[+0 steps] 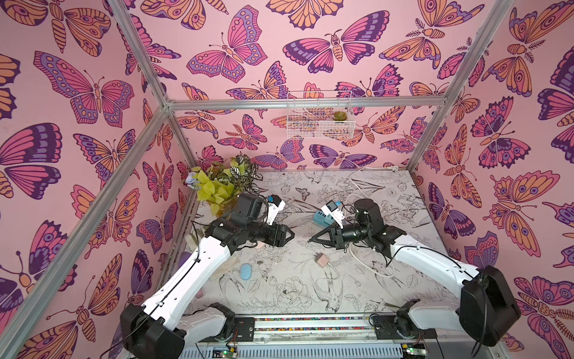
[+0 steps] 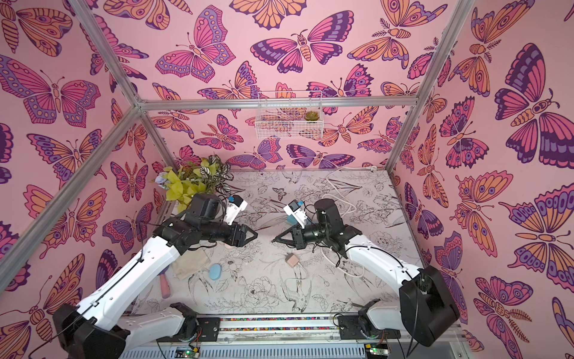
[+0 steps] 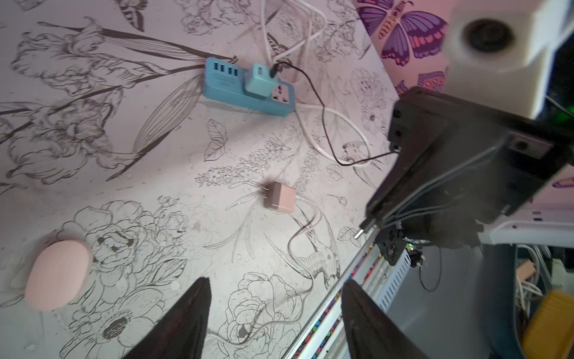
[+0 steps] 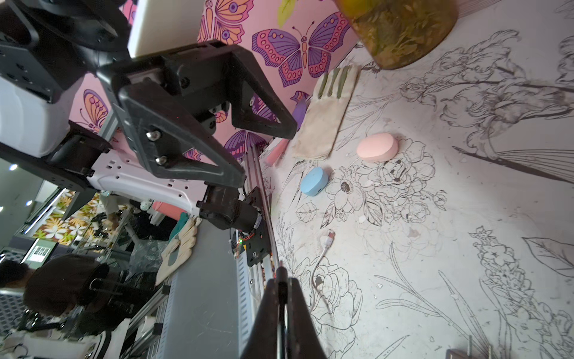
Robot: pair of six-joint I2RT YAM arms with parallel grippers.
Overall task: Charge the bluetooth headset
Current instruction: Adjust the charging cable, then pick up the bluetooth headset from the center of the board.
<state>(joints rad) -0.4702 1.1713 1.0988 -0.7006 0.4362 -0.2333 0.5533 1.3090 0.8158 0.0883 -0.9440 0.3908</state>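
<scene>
Right now my left end effector [image 3: 275, 281] stands wide with nothing between its fingers. It hangs over the bench [image 3: 155, 155] near the pink case [image 3: 59, 276], which lies flat at the lower left of the left wrist view. My right end effector [image 4: 281, 275] is pinched narrow. In the left wrist view a small metal plug [image 3: 359, 233] pokes from its tip at centre right. A black cable [image 3: 313, 93] runs toward it from the teal adapter [image 3: 259, 80], which sits in the power strip [image 3: 223, 84] at upper centre. So I judge that I hold that cable's plug, though the grip itself is too small to confirm.

A blue case [image 4: 314, 181] lies near the pink one. A pink adapter [image 3: 279, 201] lies unplugged mid-frame, its white cable [image 4: 320, 259] loose on the bench.

I read the step as bringing a live plug to the headset case, most likely the pink one. I cannot see its port from here. Next I need my left end effector to close on the case and turn its port toward my right. Then I must line the plug up squarely before pushing, with slack left in the cable.
</scene>
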